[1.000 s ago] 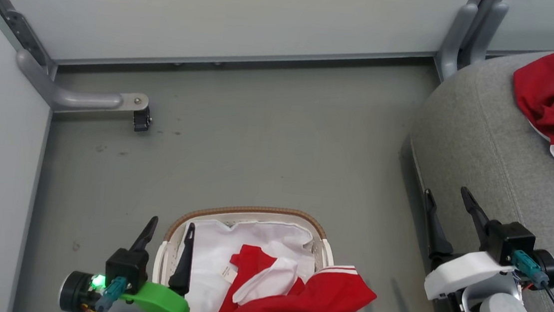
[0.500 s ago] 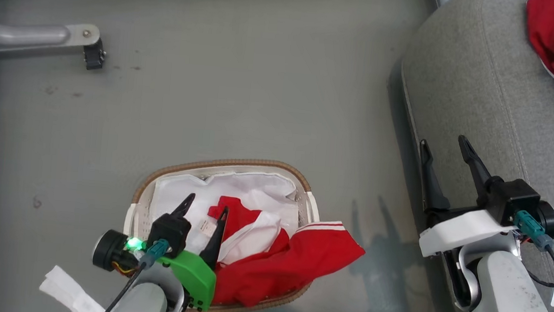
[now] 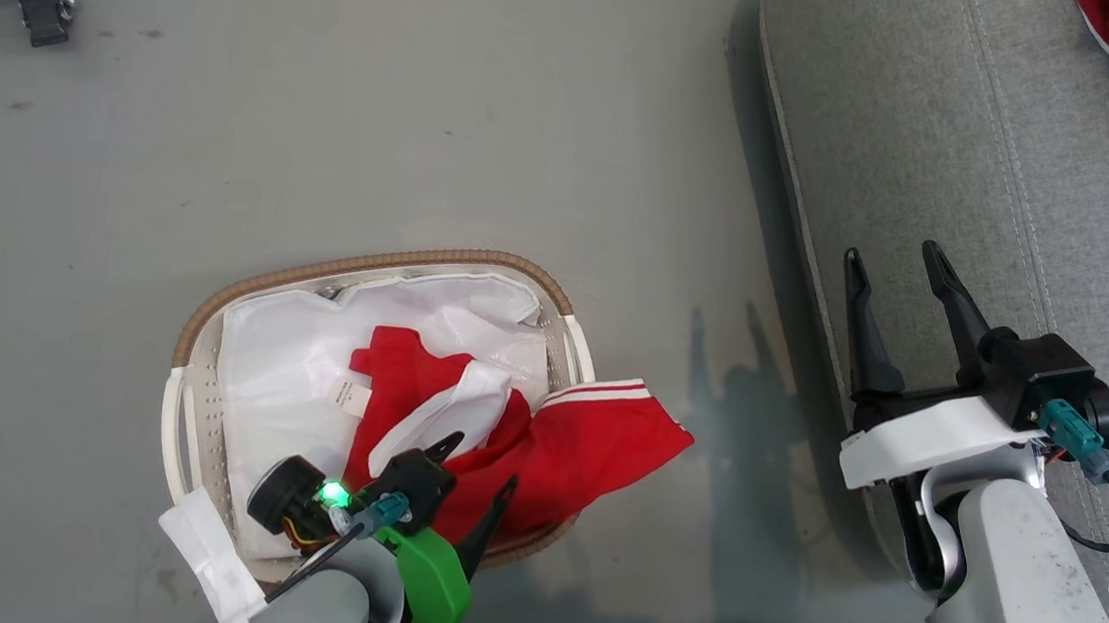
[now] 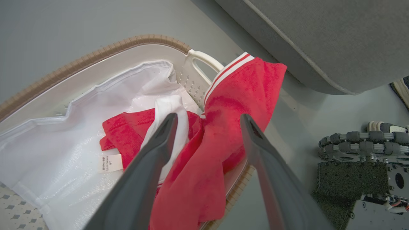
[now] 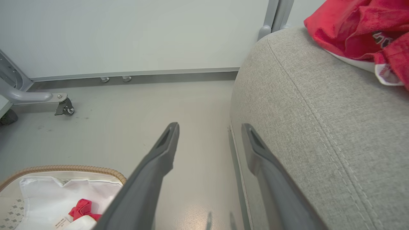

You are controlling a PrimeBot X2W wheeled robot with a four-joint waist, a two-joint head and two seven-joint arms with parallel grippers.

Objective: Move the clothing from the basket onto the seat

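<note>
Both left gripper (image 3: pixel 478 460) jaws stand open just above the red garment (image 3: pixel 593 445), draped over the basket's (image 3: pixel 368 260) seat-side rim (right gripper (image 3: pixel 892 251), open too, sits farther off, beside the seat (image 3: pixel 931 134)).

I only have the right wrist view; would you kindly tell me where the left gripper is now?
Observer: The left gripper is open above the basket's near side, its fingers aimed at the red clothing.
Operator: Is any fabric outside the basket?
Observer: Yes, a white-striped red section drapes over the rim on the side towards the seat.
Operator: Anything else nearby?
Observer: Dark roller wheels sit on the floor to the basket's right.
</note>
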